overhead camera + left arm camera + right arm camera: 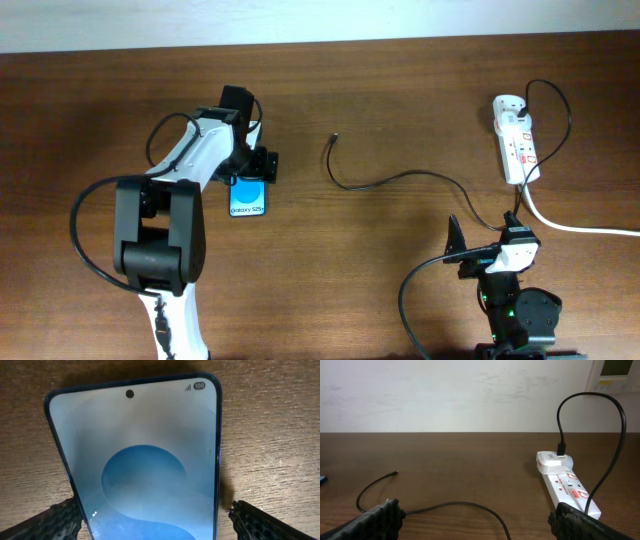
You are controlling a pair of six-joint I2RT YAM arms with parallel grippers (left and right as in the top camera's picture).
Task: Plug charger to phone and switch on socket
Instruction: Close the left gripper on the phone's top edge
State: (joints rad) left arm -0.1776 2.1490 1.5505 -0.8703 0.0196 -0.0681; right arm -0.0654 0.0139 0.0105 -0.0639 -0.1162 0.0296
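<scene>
Both ridged claws gape: left claw (155, 521) straddles glossy rectangular phone (145, 450), right claw (475, 516) near thin charger (455, 504).

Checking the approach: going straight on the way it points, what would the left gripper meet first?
Probably the phone, right ahead of the open left gripper; depth is unclear, so its fingers might straddle it.

1. The phone (249, 200) has its far end hidden under the left hand (249, 172); the wrist view crops one end.
2. The socket (517, 140) has switches too small to read.
3. The white cord (585, 228) is cut off at the right edge of the counter (400, 80).
</scene>
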